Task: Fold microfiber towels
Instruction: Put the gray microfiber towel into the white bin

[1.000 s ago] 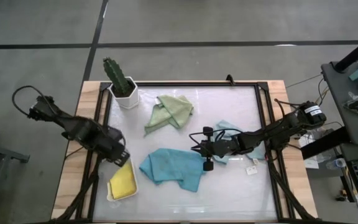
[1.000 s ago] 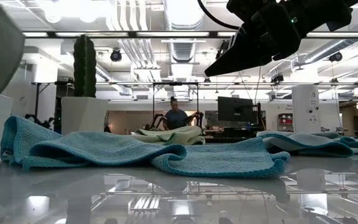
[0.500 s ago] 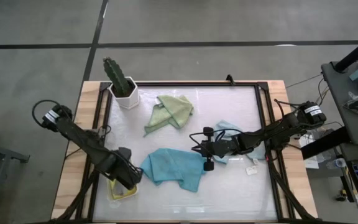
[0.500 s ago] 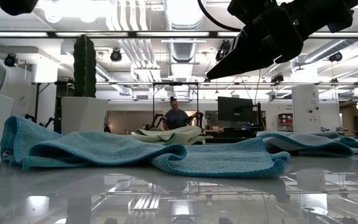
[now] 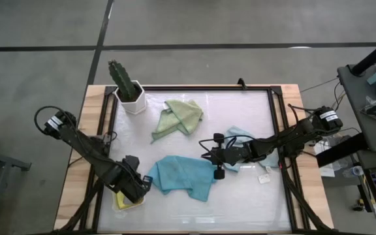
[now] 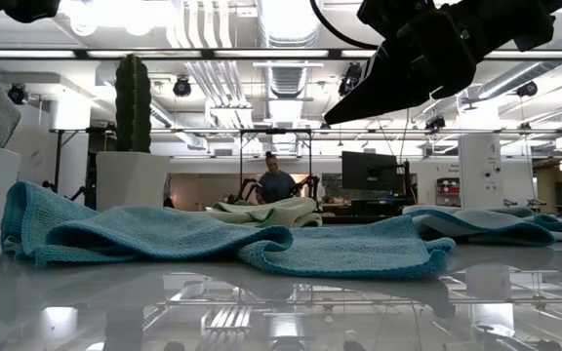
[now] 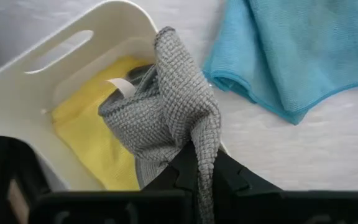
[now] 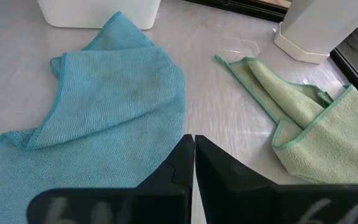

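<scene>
My left gripper (image 7: 199, 163) points down over the white tray (image 7: 98, 25) at the table's near left and is shut on a grey towel (image 7: 166, 106). A yellow towel (image 7: 89, 137) lies in the tray. The teal towel (image 5: 178, 176) lies rumpled on the table just right of the tray. Farther back lies the sage green towel (image 5: 178, 116). The pale blue towel (image 5: 239, 136) lies partly under my right arm. My right gripper (image 5: 217, 158) is shut on nothing and hovers above the teal towel's right edge. My left gripper pinches a bunched fold of the grey towel (image 7: 205, 142) between its two fingers, coming from above and pointing down. The towel hangs gathered below the fingers over the tray. I cannot tell whether its lower end touches the yellow towel.
A cactus in a white pot (image 5: 130, 91) stands at the far left corner. A small white tag (image 5: 264, 177) lies near the right frame rail. Black frame rails run along the table's edges. Bare tabletop shows along the near edge and at the far right.
My left gripper has carried the grey towel toward the table's near edge and down, and has turned about. It now stands over the tray and covers most of the yellow towel in the high view. Over the last half second it has hardly moved.
</scene>
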Robot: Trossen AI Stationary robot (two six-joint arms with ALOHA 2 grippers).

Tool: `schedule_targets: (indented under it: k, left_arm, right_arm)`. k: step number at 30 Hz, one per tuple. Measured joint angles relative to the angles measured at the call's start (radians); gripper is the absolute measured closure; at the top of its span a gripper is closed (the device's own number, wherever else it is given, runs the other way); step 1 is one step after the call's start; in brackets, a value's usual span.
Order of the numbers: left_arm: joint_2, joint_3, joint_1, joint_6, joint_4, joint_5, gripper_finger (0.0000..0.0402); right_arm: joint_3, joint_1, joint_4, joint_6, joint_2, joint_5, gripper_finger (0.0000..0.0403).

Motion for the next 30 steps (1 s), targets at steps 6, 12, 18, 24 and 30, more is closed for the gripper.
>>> schedule_targets:
  k: [6,12,18,24,30]
  left_arm:
    - [0.013,-0.005,-0.028,-0.030,0.021,-0.040,0.0401]
    - [0.022,-0.036,-0.047,-0.053,0.042,-0.083,0.0401]
    - [0.022,-0.078,-0.078,-0.082,0.101,-0.084,0.0401]
    - [0.032,-0.079,-0.098,-0.086,0.087,-0.088,0.0401]
    - [0.037,-0.080,-0.103,-0.089,0.066,-0.072,0.0401]
  right_arm:
    - [0.000,0.000,0.000,0.001,0.000,0.000,0.0394]
    - [0.000,0.000,0.000,0.006,0.000,-0.003,0.0394]
    - [0.000,0.000,0.008,0.006,0.000,-0.003,0.0394]
    - [0.000,0.000,0.008,0.009,0.000,-0.004,0.0394]
    - [0.000,0.000,0.008,0.009,0.000,-0.004,0.0394]
